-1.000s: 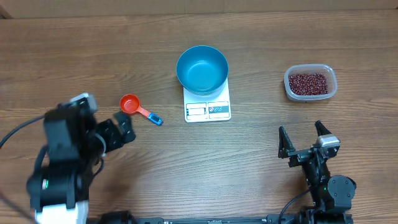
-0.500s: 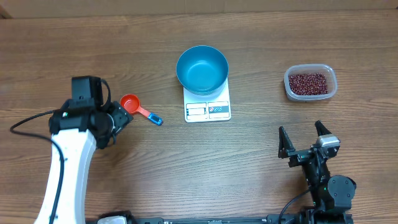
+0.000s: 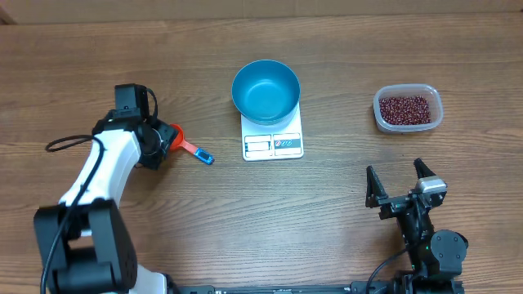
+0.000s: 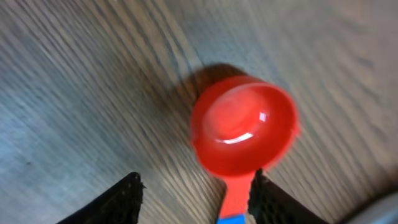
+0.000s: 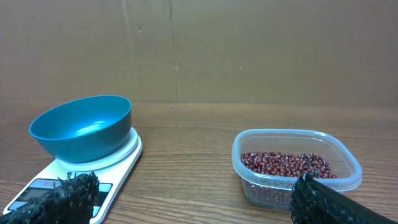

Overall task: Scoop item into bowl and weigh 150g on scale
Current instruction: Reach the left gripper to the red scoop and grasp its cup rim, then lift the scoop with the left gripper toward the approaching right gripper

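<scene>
Left hand (image 4: 195, 188) is hovering over the red measuring cup (image 4: 244, 127), fingers apart astride its handle (image 4: 231, 200). Centring that handle before clamping should keep the cup level. Right hand (image 3: 400, 183) is waiting, spread wide, near right. Beans (image 3: 406, 108) are lying in the tub (image 3: 377, 114), far right, and the bowl (image 3: 265, 90) is sitting on the scale (image 3: 273, 145).

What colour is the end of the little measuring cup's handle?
Blue handle tip on the red-orange measuring cup; clearest overhead.
</scene>
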Controlling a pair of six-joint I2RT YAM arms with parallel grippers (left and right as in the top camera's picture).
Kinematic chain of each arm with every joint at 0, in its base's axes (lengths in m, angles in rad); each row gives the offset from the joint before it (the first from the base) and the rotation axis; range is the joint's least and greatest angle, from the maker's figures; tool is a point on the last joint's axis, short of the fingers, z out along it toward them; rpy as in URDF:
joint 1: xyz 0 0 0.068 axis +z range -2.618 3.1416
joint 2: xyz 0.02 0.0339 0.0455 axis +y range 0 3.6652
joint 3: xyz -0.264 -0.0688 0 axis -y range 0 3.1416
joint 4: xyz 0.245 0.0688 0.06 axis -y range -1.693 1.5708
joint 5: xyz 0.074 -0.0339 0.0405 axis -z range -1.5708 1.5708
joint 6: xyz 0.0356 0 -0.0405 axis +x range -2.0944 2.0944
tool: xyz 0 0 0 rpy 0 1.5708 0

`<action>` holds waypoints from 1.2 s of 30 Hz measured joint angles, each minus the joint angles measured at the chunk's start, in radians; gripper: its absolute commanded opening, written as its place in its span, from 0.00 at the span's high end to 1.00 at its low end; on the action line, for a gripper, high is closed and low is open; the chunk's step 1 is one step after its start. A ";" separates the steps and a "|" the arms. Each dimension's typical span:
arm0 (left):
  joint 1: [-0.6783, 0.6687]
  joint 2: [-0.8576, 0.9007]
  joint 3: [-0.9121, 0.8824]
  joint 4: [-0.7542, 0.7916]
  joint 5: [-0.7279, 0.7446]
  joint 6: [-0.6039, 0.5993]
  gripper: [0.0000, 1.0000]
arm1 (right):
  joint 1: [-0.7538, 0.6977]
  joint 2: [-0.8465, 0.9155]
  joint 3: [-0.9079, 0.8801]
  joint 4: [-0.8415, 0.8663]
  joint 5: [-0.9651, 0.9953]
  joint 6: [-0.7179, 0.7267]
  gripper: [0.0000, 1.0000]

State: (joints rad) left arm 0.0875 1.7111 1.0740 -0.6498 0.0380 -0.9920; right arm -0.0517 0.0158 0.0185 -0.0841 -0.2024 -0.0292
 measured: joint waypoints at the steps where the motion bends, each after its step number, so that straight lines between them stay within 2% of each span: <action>1: 0.000 0.019 0.000 0.000 0.003 -0.004 0.47 | 0.000 0.000 0.000 0.000 0.000 0.000 0.00; 3: 0.000 0.050 0.000 0.001 0.004 -0.008 0.48 | 0.000 0.000 0.000 0.001 0.000 0.000 0.00; 4: 0.000 0.063 0.000 0.003 0.004 -0.010 0.55 | 0.000 0.000 0.000 0.000 0.000 0.000 0.00; 5: 0.000 0.075 0.000 0.009 0.004 -0.012 0.65 | 0.000 0.000 0.000 0.000 0.000 0.000 0.00; 6: 0.000 0.089 0.000 0.022 0.004 -0.023 0.81 | 0.000 0.000 0.000 0.000 0.000 0.000 0.00; 8: 0.000 0.109 0.000 0.041 0.005 -0.026 0.96 | 0.000 0.000 0.000 0.001 0.000 0.000 0.00; 17: 0.000 0.127 0.012 0.089 0.018 -0.024 0.96 | 0.000 0.000 0.000 0.001 0.000 0.000 0.00; 23: 0.000 0.095 0.061 -0.033 0.068 -0.014 0.96 | 0.000 0.000 0.000 -0.002 0.047 -0.008 0.00; 27: 0.000 -0.018 0.112 -0.181 0.089 -0.042 0.96 | 0.000 0.001 0.000 -0.006 0.100 -0.018 0.00; 32: 0.000 -0.217 0.152 -0.217 0.106 -0.140 0.96 | 0.000 0.001 0.000 0.005 0.140 -0.019 0.00; 36: 0.000 -0.337 0.161 -0.218 0.157 -0.185 0.96 | 0.000 0.001 0.000 0.071 -0.001 0.118 0.00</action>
State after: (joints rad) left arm 0.0875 1.3743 1.2354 -0.8680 0.1951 -1.1767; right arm -0.0517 0.0166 0.0185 -0.0135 -0.2031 0.0891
